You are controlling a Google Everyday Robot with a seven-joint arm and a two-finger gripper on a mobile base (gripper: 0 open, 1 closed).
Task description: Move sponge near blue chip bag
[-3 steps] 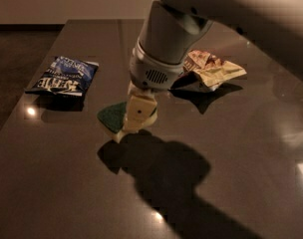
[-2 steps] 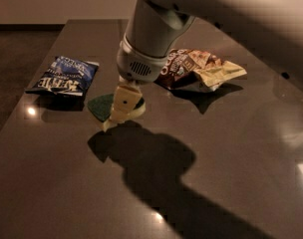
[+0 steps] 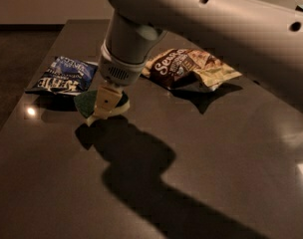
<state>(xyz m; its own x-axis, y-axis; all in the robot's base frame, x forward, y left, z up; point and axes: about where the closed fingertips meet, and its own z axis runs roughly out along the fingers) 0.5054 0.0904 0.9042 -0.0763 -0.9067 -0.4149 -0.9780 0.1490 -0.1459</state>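
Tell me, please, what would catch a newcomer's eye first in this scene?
The big pale arm reaches in from the upper right, casting a heavy shadow across the dark table. Its hand sits left of centre, closed on the green sponge, close to the blue chip bag at the left. A brown chip bag lies behind, near the middle.

The gripper, low over the table just right of the blue chip bag, covers only the middle of the sponge. The arm runs off the top and right edges, and its wrist hides the brown chip bag's left end.
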